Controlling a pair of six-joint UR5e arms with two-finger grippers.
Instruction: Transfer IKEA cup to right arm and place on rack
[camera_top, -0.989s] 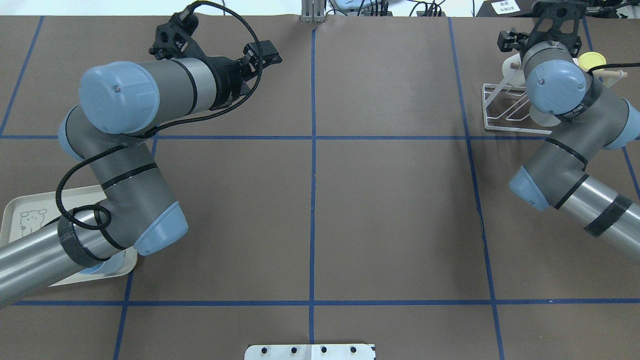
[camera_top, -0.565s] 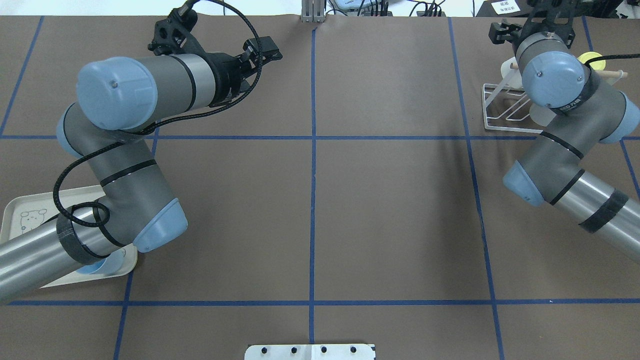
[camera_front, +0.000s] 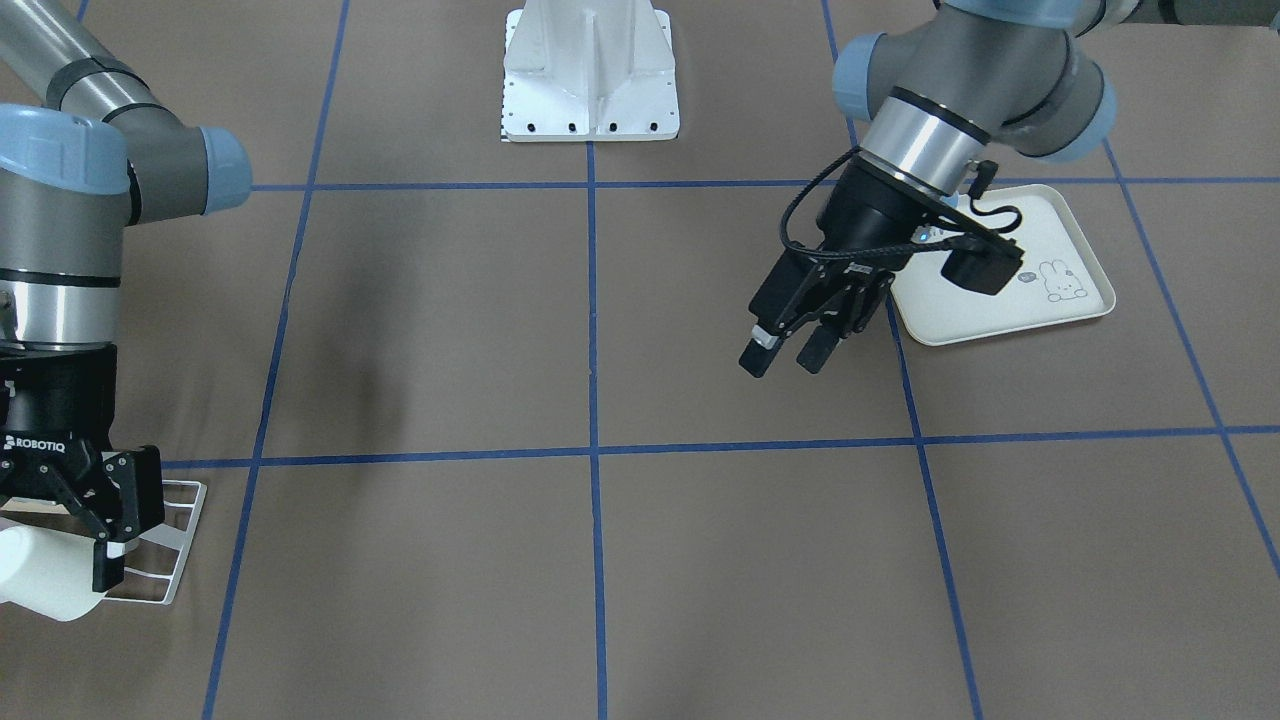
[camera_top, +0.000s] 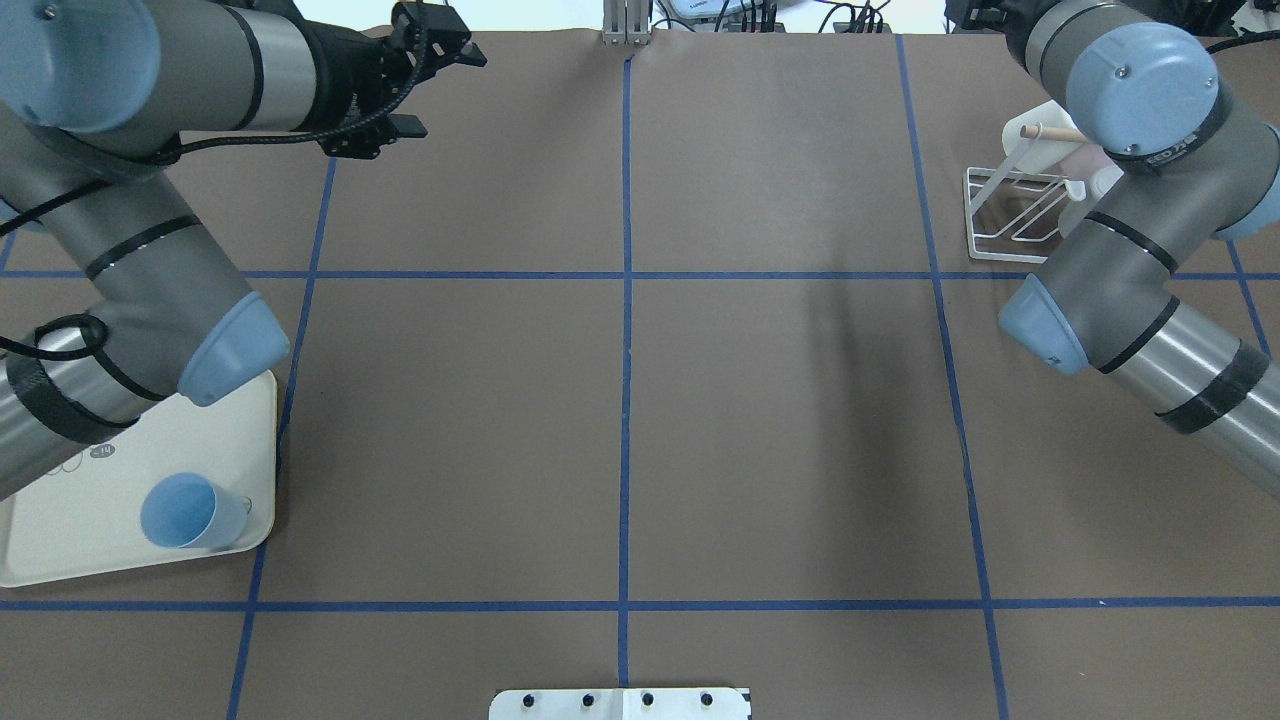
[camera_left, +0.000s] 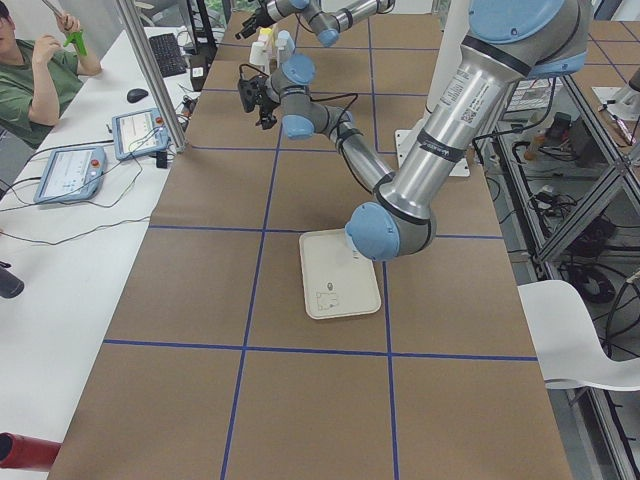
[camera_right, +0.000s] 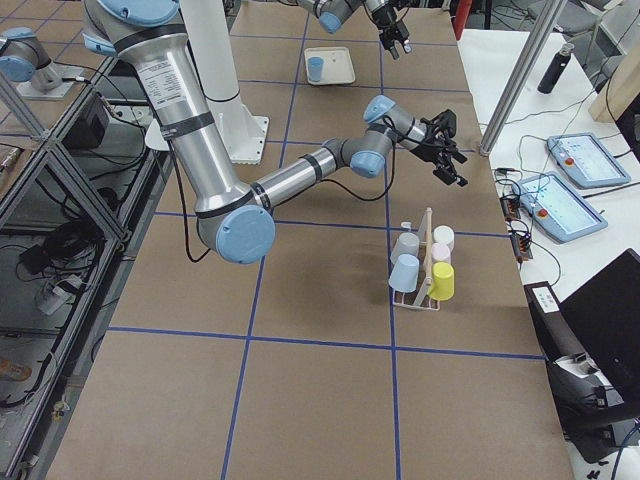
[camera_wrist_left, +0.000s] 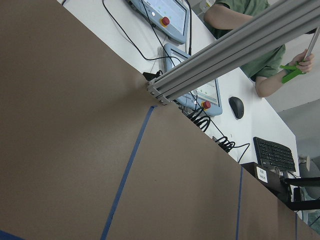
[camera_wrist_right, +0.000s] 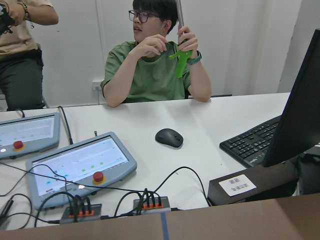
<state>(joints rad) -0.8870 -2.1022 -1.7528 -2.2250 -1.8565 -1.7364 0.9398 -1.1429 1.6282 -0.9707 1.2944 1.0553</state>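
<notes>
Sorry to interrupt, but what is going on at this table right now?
A cup-racking job is between rounds. The rack holds five cups, and one blue cup sits on the tray. The left gripper and the right gripper both hang open and empty above the table.

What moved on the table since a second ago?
The left arm swung leftward, its empty open hand with it, uncovering the light blue plastic cup on the cream rabbit-print tray. The right arm swung toward the far edge of the brown table. The white wire rack stayed put.
</notes>
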